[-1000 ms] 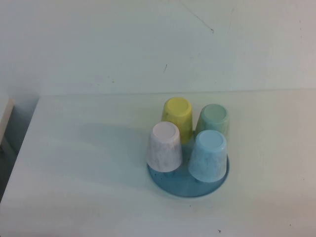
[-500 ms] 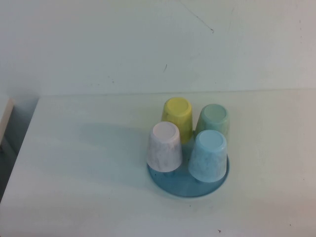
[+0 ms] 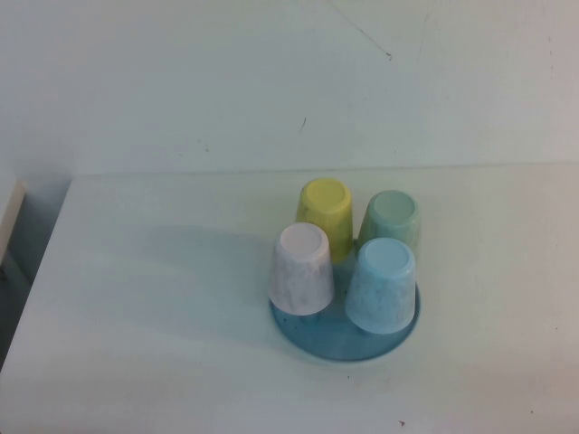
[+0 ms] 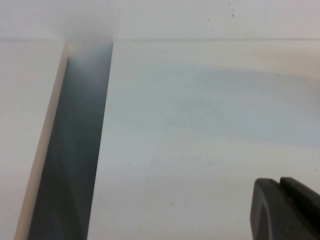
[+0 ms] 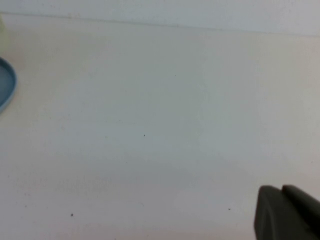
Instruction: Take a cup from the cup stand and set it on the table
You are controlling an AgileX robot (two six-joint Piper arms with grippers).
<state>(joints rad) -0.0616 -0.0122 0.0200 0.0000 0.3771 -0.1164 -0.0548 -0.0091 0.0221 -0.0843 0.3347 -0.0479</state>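
Observation:
The light-blue speckled cup [image 3: 382,285] stands upside down at the front right of the round blue cup stand [image 3: 335,342] on the white table [image 3: 163,298]. Neither gripper shows in the high view. In the left wrist view my left gripper [image 4: 279,183] hangs over bare table near the table's left edge, its dark fingertips pressed together and empty. In the right wrist view my right gripper [image 5: 281,191] is over bare table, fingertips together and empty, with the stand's rim [image 5: 6,86] at the picture's edge, well away from it.
A pink cup [image 3: 301,268], a yellow cup [image 3: 326,215] and a mint-green cup [image 3: 391,220] also stand upside down on the stand. A dark gap [image 4: 75,150] runs along the table's left edge beside another pale surface [image 4: 25,125]. A wall rises behind the table.

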